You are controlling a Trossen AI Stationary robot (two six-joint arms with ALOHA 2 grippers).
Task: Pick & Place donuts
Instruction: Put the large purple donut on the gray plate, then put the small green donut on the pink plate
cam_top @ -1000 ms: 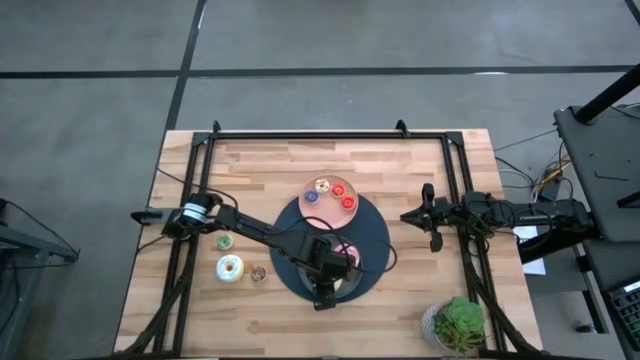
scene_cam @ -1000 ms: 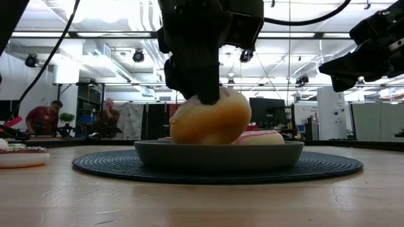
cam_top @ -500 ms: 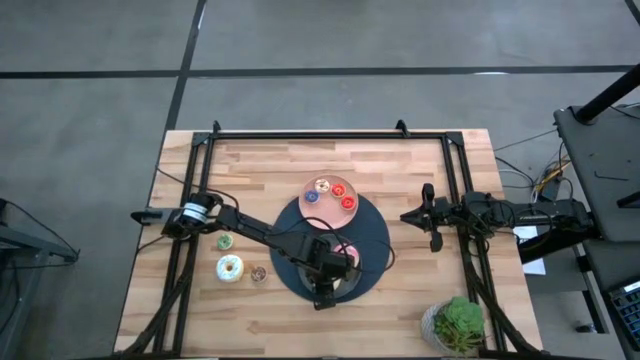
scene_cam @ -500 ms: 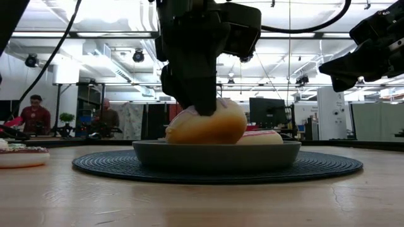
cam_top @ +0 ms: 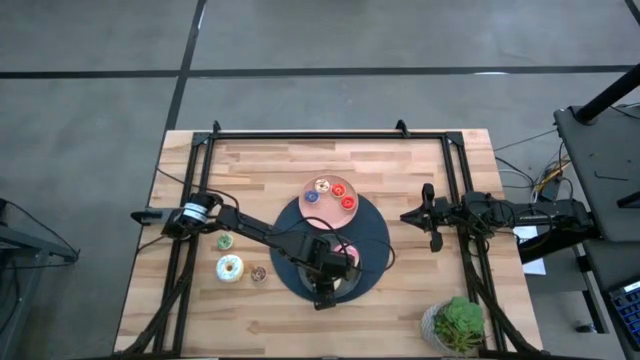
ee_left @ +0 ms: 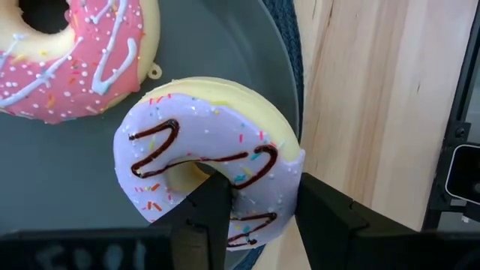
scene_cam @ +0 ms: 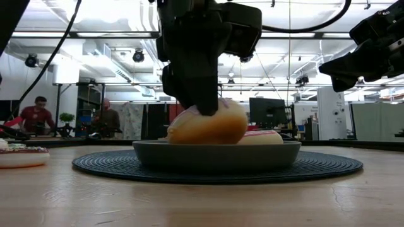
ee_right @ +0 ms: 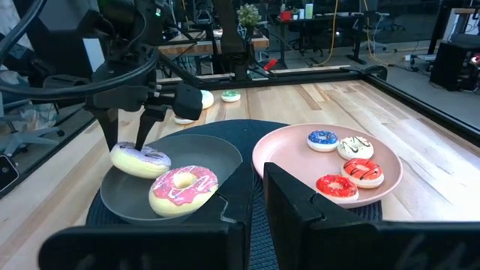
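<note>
My left gripper [ee_left: 251, 214] is down over the dark grey plate [ee_right: 124, 196]. Its two fingers [ee_left: 201, 217] are closed tight on one side of the lilac donut [ee_left: 206, 169], one finger poking through the hole. The lilac donut is tilted, with its low edge resting in the plate near the rim. From the low view I see the lilac donut [scene_cam: 205, 124] leaning under the gripper, touching the plate [scene_cam: 214, 154].

Right beside it in the same plate lies the pink donut [ee_right: 182, 187], flat, with white lines and dots on top. The two donuts are very close, but I cannot tell if they touch.

The grey plate sits on a round dark mat [cam_top: 375, 240]. A pink plate [ee_right: 300, 161] sits on that mat too, just beside the grey one. It holds four tiny donuts: a blue one [ee_right: 322, 139], a white one [ee_right: 354, 147] and two red ones [ee_right: 335, 186].

Off to the left on the wood surface [cam_top: 270, 170] I see a white sprinkled donut [cam_top: 229, 267], a tiny green donut [cam_top: 224, 241] and a tiny tan donut [cam_top: 258, 273].

My right gripper [cam_top: 433, 241] waits in the air over the right side of the surface, well away from the plates. Its fingers [ee_right: 292, 199] are a little apart and hold nothing.

A potted plant [cam_top: 455, 322] stands at the near right corner.
</note>
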